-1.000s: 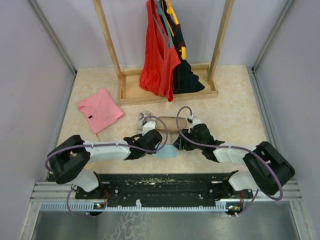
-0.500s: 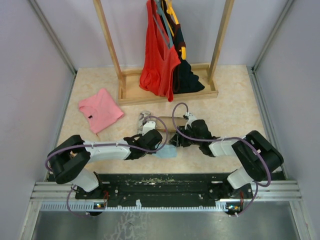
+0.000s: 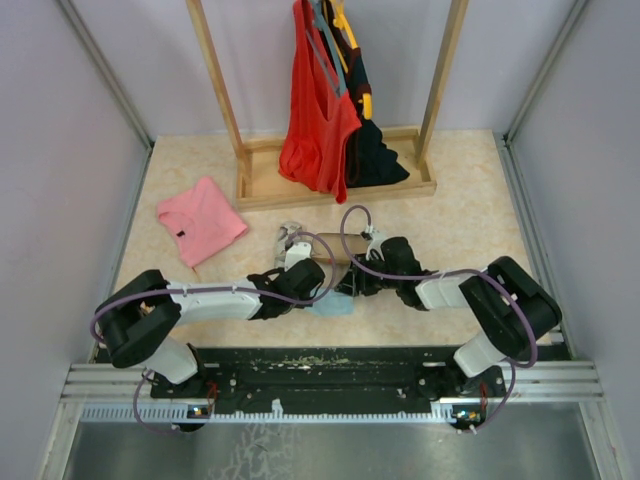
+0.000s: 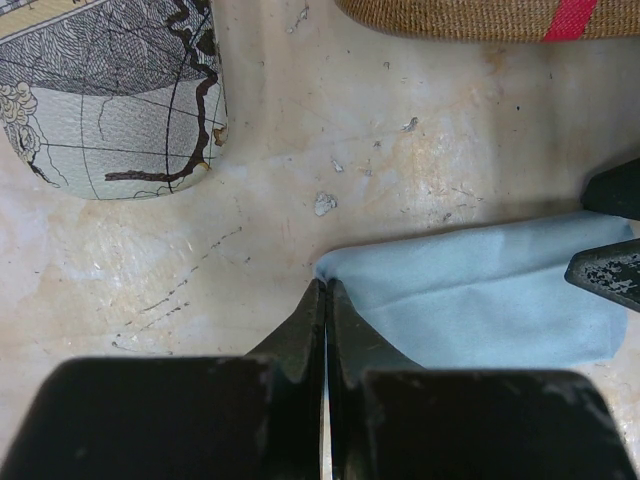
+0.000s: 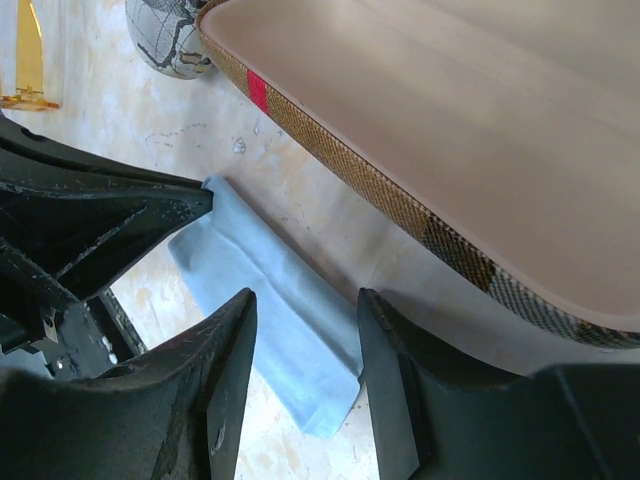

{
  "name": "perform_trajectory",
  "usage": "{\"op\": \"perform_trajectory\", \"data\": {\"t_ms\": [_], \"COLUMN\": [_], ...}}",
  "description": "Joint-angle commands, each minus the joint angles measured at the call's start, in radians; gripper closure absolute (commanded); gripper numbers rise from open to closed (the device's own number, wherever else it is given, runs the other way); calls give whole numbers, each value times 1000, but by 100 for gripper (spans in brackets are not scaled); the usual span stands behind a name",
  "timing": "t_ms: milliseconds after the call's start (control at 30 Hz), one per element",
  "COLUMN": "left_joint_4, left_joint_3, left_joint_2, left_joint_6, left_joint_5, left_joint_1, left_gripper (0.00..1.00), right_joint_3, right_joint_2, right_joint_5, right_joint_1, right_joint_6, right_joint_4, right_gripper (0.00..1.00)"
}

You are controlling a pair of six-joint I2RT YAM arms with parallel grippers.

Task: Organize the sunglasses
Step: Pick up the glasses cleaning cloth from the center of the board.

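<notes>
The left gripper [image 4: 322,300], closed tight, presses a corner of the blue cloth [image 4: 480,300] to the desk [image 4: 150,280], likely anchoring it; the right gripper [image 5: 305,305] straddles the cloth's other end half-open, holding nothing, beside the brown case [image 5: 420,130]. The sunglasses show in no view

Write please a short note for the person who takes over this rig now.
Left fingers: shut, tips at a corner of the blue cloth; whether they really pinch it is not certain.
Right fingers: open, over the other end of the cloth, beside the brown case.
Sunglasses: not seen in any view.
Done: nothing that shows.
To do: find the sunglasses and put them away.
</notes>
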Motion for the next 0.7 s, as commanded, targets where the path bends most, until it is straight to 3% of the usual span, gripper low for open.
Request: {"op": "perform_trajectory", "data": {"t_ms": [0, 667], "left_joint_4": [-123, -126], "left_joint_3": [-34, -26], "left_joint_2": [50, 50], "left_joint_6": [10, 14], "left_joint_5": [15, 17], "left_joint_1": [15, 15], "left_gripper": [100, 100], "right_joint_3": [-17, -21], "right_joint_2": [24, 10], "right_joint_5": [4, -21], "right_joint_1": [-4, -4], "right_joint_6": [-12, 8], "right_joint_4": [-169, -186], "right_gripper": [54, 58]}}
